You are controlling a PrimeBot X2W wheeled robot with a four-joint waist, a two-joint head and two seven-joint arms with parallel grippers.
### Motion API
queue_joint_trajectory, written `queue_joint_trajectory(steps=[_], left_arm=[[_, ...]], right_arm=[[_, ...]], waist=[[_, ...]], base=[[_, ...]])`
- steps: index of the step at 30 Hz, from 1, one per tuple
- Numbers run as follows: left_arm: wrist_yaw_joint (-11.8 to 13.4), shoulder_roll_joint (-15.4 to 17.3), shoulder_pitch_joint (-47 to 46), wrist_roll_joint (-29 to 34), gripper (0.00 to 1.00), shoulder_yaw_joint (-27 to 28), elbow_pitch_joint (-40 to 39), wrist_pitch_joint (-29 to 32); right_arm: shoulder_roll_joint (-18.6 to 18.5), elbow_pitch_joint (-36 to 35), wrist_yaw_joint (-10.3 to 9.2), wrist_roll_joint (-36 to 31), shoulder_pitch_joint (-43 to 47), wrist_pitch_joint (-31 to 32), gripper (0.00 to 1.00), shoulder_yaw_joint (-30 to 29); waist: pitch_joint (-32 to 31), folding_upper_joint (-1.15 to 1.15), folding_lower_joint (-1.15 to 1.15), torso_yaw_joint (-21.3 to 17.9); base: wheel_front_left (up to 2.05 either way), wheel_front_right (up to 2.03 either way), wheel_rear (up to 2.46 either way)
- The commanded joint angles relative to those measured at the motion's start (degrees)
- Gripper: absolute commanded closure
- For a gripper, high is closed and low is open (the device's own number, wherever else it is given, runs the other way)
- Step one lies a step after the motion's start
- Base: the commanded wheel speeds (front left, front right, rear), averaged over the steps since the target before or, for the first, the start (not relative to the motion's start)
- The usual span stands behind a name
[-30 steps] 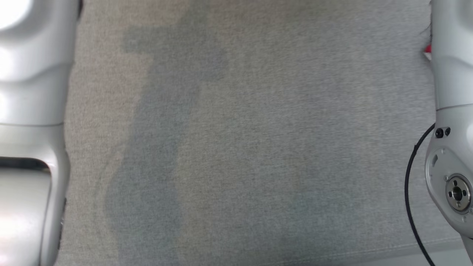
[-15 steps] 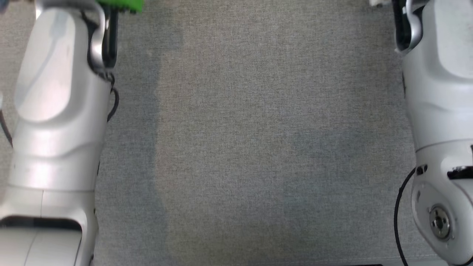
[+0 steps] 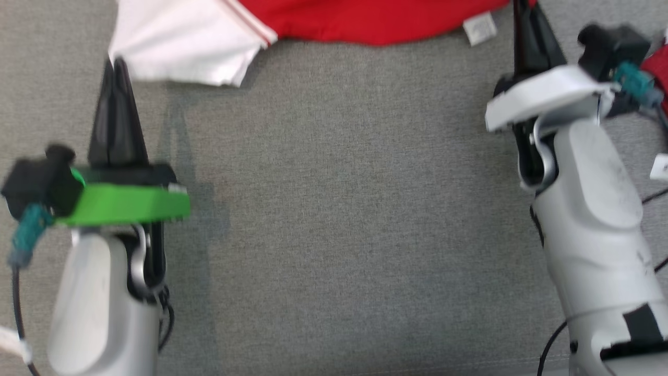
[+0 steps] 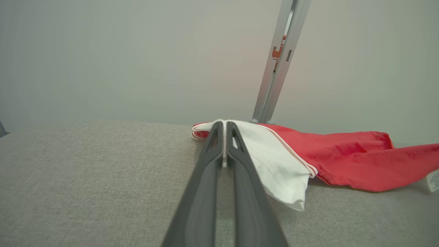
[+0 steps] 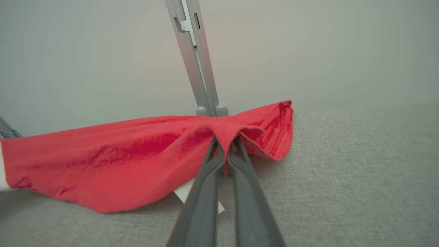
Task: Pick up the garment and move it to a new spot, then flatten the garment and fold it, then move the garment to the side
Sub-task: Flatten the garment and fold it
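Left gripper (image 3: 115,65): fingers pressed together, the tips nipping the near edge of the white sleeve (image 3: 182,42).
Right gripper (image 5: 224,145): fingers closed on a fold of red cloth, which drapes over their tips.
Garment (image 3: 365,18): red with a white sleeve, lying along the far part of the desk (image 3: 355,209) and reaching from one gripper to the other.
Tag (image 3: 480,27): small and white, at the garment's near hem.
Desk: covered in grey woven fabric.
Behind: a slanted metal post (image 4: 279,68) rising just past the garment, in front of a pale wall.
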Motion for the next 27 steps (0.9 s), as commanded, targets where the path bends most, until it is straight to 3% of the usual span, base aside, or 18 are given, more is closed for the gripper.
queue_joint_trajectory(steps=[1, 6, 18, 27], left_arm=[[0.03, -0.39, 3.93, -0.73, 1.00, 0.83, -1.52, -0.16], [-0.24, -1.25, 15.70, -0.63, 1.00, 1.10, -5.13, -0.15], [3.72, -3.17, 37.36, -3.97, 1.00, -1.47, -13.21, 0.39], [5.96, -1.76, 48.70, -4.14, 1.00, -2.29, -19.02, 4.69]], right_arm=[[-0.11, -1.09, -0.10, 1.35, 3.19, -0.16, 1.00, 0.34], [-0.11, -4.23, -0.10, 4.93, 11.88, -0.16, 1.00, 1.76], [-0.12, -10.27, -0.10, 9.30, 32.13, -0.17, 1.00, 2.96], [-0.13, -15.13, -0.10, 11.86, 43.10, -0.17, 1.00, 3.72]], waist=[[-4.89, 0.00, 0.00, -0.44], [-9.75, 0.00, 0.00, -0.61], [-22.08, 0.00, 0.00, 0.39], [-27.75, 0.00, 0.00, -0.28]], base=[[0.00, 0.00, 0.00], [0.00, 0.00, 0.00], [0.00, 0.00, 0.00], [0.00, 0.00, 0.00]])
